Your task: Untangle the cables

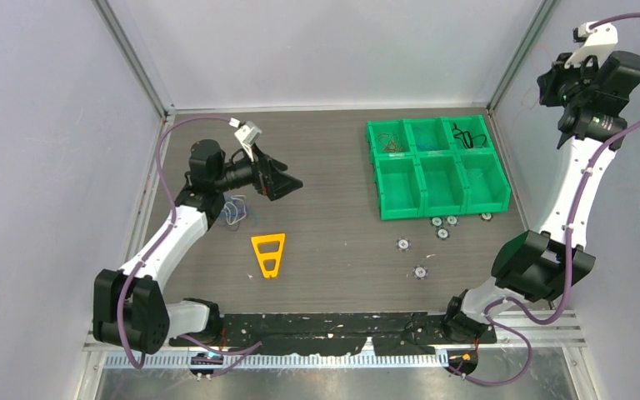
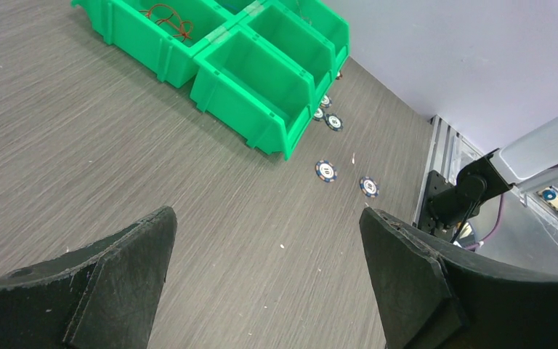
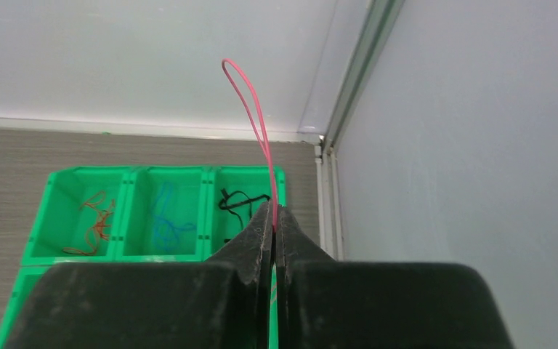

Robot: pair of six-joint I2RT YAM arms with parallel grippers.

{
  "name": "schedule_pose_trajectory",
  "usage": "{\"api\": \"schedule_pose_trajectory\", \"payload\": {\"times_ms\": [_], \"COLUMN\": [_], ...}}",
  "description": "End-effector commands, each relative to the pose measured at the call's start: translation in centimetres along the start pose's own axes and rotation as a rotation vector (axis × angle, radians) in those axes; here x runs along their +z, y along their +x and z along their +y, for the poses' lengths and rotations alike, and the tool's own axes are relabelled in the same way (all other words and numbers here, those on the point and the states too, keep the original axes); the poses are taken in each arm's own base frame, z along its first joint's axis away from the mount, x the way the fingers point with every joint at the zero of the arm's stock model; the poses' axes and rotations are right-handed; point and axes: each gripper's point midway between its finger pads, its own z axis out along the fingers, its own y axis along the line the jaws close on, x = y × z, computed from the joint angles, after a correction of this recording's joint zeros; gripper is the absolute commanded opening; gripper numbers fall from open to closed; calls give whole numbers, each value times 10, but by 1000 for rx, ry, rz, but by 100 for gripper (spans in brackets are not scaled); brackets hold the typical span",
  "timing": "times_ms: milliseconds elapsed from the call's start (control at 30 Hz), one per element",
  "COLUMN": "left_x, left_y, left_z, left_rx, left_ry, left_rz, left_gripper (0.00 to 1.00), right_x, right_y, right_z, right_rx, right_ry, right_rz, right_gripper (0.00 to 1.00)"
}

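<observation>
1. Our right gripper (image 3: pixel 274 218) is raised high at the far right of the scene, over the far-right part of the green bin tray (image 1: pixel 381 179). Its jaws are pressed together on a pink cable (image 3: pixel 256 123).
2. A narrow loop of that cable stands up past the fingertips. We cannot see where the rest of it runs.
3. Our left gripper (image 1: pixel 293 180) hangs above the table (image 1: pixel 342 233) on the left side and points right, towards the tray. Its jaws are spread wide with nothing between them.
4. A tangle of pale cables (image 1: pixel 235 210) lies on the table just near of the left gripper and beside the left forearm. Neither arm touches it.
5. The tray has two rows of three compartments.
   - In the far row, the left one holds an orange cable (image 3: pixel 94 222).
   - The middle one holds a blue cable (image 3: pixel 167 227).
   - The right one holds a black cable (image 3: pixel 240 200).
   - We see nothing lying in the near row.
6. A yellow triangle (image 1: pixel 267 252) lies flat on the table, near of the pale tangle and apart from it.
7. Several poker chips (image 1: pixel 421 272) are scattered on the table. Some sit just off the tray's near edge, and others are a little nearer to the arm bases.
</observation>
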Motion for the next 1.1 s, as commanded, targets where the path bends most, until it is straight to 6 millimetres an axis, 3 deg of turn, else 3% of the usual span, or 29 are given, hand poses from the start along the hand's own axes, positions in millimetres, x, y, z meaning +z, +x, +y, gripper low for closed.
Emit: {"api": "schedule_pose_trajectory", "payload": {"times_ms": [0,133,233,367,500,600,767,867,1067], "left_x": [1,1,0,-3,-9,-15,-21,-23,-26], "left_y": [-14,-11,-9,0,7,10,13,17,19], "left_z": [-1,0,1,4,10,15,20,23,25], "left_rx": [36,23,19,13,-21,-43,-51,-56,-69], "left_ry": [-7,-13,-21,-44,-76,-95,-120,-129,-140], "left_rz": [-28,-26,-17,13,34,39,44,48,53], "left_gripper": [100,99,100,100,100,100,100,100,100], "right_x": [-10,-9,-1,16,40,53,57,51,34], "right_y": [-11,23,74,126,161,177,218,247,283], "right_z": [-26,-22,-10,10,37,60,57,56,45], "right_rx": [-121,-124,-86,-16,72,115,105,80,19], "right_ry": [97,77,28,-49,-110,-158,-155,-167,-170], "right_rz": [-35,34,127,209,285,317,412,498,619], "right_gripper": [5,6,5,5,5,6,5,5,5]}}
